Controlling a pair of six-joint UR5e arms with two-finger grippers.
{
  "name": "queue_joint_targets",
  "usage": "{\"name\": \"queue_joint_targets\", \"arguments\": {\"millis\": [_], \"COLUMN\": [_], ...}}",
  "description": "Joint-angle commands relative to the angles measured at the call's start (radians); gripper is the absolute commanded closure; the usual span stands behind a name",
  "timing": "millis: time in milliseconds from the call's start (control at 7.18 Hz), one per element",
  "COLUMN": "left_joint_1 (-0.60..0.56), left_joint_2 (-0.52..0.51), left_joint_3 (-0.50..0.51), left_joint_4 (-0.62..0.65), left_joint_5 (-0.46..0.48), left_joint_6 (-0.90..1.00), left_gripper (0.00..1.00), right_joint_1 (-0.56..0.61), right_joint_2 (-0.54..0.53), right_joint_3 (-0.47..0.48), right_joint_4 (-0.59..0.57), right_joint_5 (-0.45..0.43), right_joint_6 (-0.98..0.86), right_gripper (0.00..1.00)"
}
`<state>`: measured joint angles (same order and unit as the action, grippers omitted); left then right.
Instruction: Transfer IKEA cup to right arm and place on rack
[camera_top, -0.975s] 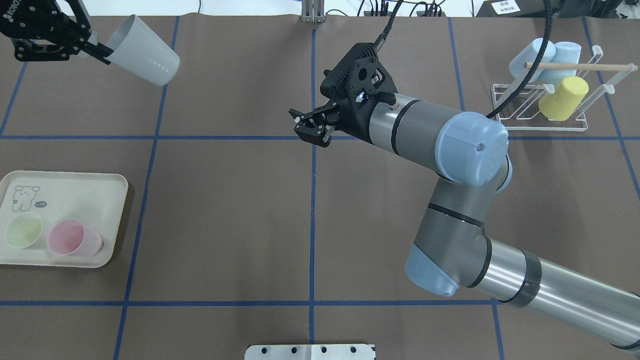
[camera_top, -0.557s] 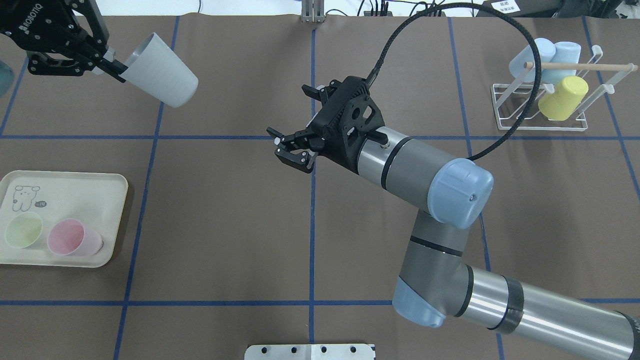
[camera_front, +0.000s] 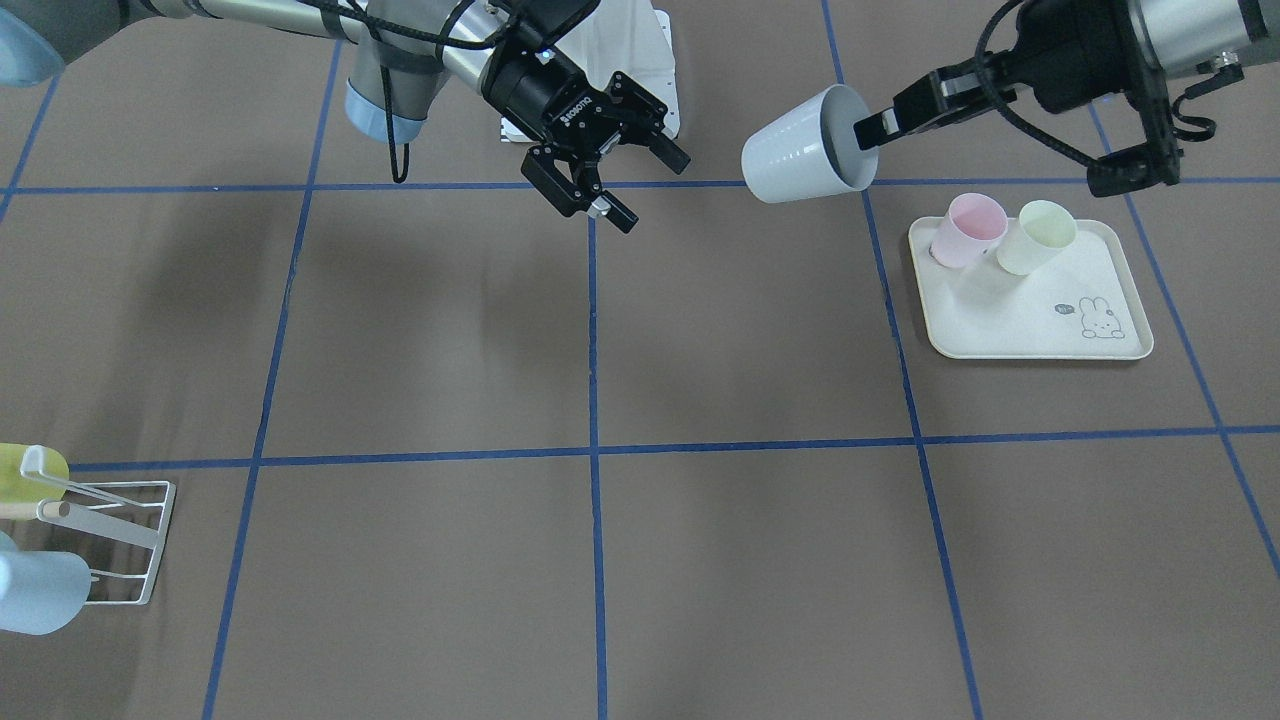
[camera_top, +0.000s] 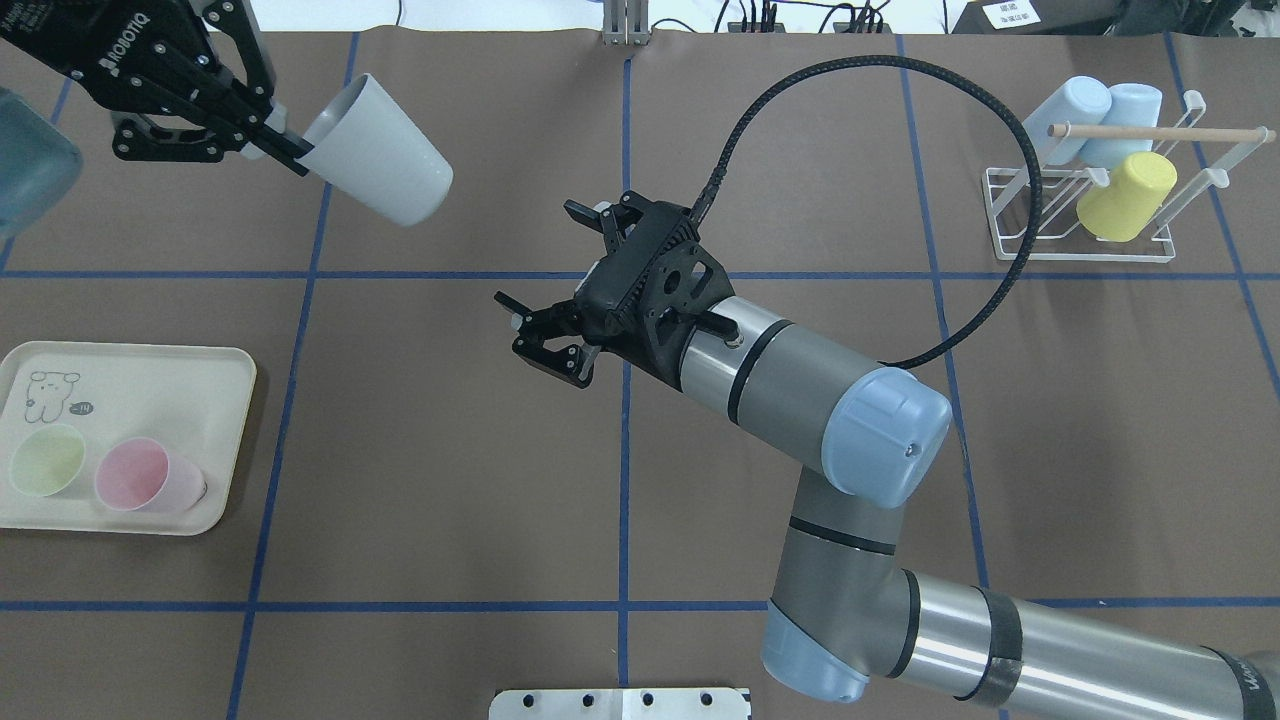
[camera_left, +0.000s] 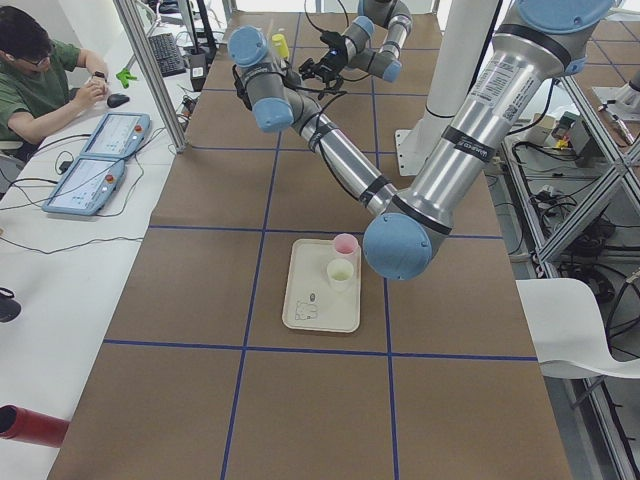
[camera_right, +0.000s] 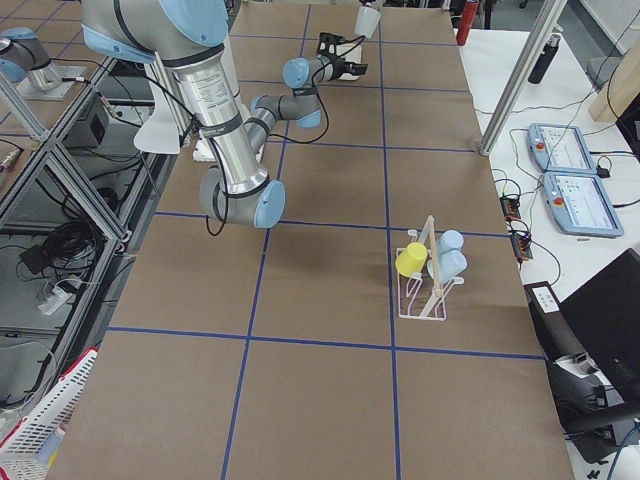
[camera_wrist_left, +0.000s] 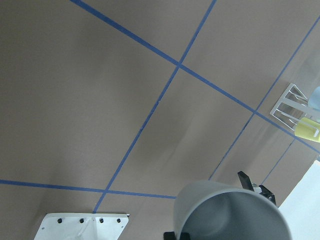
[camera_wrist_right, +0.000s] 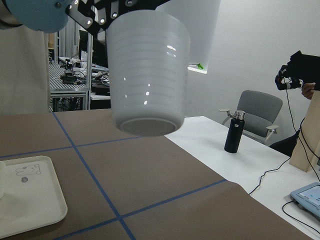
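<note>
The right arm (camera_top: 800, 370) is reaching over the middle of the table, and the rack (camera_top: 1080, 258) sits well out ahead of its wrist with two blue cups (camera_top: 1100, 110) and a yellow cup (camera_top: 1125, 195) on it. The white cup (camera_top: 380, 155) hangs tipped on its side out ahead of the right gripper (camera_top: 540, 255), base aimed its way and clearly apart from it. That gripper's fingers are spread wide with nothing in them, while the left gripper (camera_top: 285, 145) is pinched onto the cup's rim, one finger inside.
</note>
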<state>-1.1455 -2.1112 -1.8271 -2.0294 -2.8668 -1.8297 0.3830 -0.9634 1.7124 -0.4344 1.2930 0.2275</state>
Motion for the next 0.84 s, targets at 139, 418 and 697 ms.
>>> {"name": "queue_joint_targets", "arguments": {"millis": [139, 418, 697], "left_joint_1": [0.058, 0.078, 0.092], "left_joint_2": [-0.018, -0.019, -0.050], "left_joint_3": [-0.024, -0.026, -0.026], "left_joint_4": [0.000, 0.000, 0.000], "left_joint_5": [0.084, 0.084, 0.086], "left_joint_6": [-0.075, -0.080, -0.132], "left_gripper": [1.00, 1.00, 1.00], "right_joint_1": [-0.003, -0.003, -0.006], "right_joint_2": [0.008, 0.030, 0.037], "right_joint_3": [0.004, 0.007, 0.007], "right_joint_4": [0.000, -0.001, -0.004], "right_joint_5": [-0.001, -0.003, -0.003], "right_joint_6": [-0.016, -0.026, -0.031], "right_gripper": [0.00, 0.00, 0.00]}}
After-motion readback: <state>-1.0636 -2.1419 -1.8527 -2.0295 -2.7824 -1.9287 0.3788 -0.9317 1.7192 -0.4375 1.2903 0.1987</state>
